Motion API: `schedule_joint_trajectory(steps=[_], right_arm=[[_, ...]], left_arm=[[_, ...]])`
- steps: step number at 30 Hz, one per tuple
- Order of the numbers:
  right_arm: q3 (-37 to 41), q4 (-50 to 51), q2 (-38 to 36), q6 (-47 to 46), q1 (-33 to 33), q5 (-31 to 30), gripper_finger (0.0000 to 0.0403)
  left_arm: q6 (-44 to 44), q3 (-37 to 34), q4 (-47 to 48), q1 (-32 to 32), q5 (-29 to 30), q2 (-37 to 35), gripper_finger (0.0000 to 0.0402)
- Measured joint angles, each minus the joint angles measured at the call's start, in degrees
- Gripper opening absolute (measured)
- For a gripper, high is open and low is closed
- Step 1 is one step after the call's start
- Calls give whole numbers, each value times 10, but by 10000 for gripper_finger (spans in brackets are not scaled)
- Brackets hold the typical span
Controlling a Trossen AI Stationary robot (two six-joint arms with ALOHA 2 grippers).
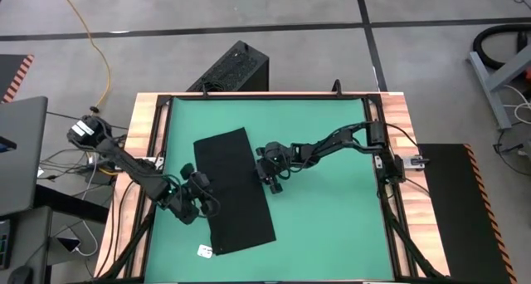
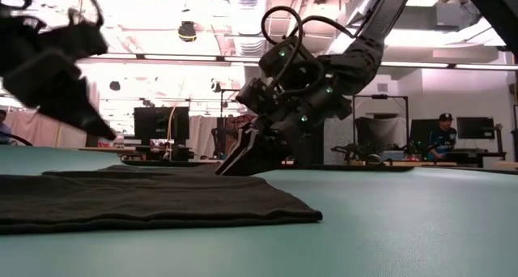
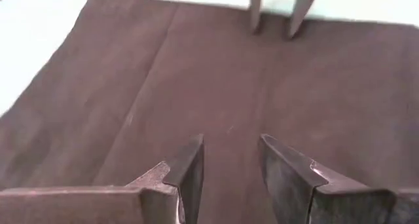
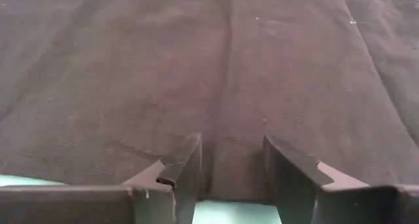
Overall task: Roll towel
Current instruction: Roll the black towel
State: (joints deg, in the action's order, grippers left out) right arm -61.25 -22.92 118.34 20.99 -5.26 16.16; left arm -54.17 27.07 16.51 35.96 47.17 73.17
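Note:
The black towel (image 1: 235,191) lies spread flat on the green mat (image 1: 332,217), its long sides running from far to near. Its white tag (image 1: 205,251) sticks out at the near left corner. My left gripper (image 1: 202,197) hangs open over the towel's left long edge; in the low view it (image 2: 93,127) stands clear above the cloth, and its wrist view shows its fingers (image 3: 230,142) apart over the towel (image 3: 196,86). My right gripper (image 1: 264,174) is open and low at the towel's right long edge (image 4: 232,198). My right gripper (image 2: 235,164) slants down from the table's right side, its open fingertips (image 3: 255,24) just inside the towel's right long edge (image 3: 327,21). The fingers point across the towel, which lies flat under them. I cannot tell whether the tips touch the cloth.
A black ribbed box (image 1: 232,68) stands on the floor beyond the table's far edge. The wooden frame (image 1: 145,134) borders the mat. A laptop (image 1: 21,151) sits off the left side. Bare mat lies right of the towel. A person (image 2: 441,131) shows far off in the room.

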Motion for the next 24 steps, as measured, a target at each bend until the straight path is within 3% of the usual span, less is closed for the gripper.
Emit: schedule_joint_trajectory(steps=[4,8,24], right_arm=[[0,3,0,-6,0,0,191],[0,4,0,-6,0,0,190],[0,-12,-51,-2,20,-12,190]], left_arm=[[-46,-57,-56,14,-11,0,136],[-36,-85,-116,18,-13,0,136],[3,-109,-145,41,-4,0,136]])
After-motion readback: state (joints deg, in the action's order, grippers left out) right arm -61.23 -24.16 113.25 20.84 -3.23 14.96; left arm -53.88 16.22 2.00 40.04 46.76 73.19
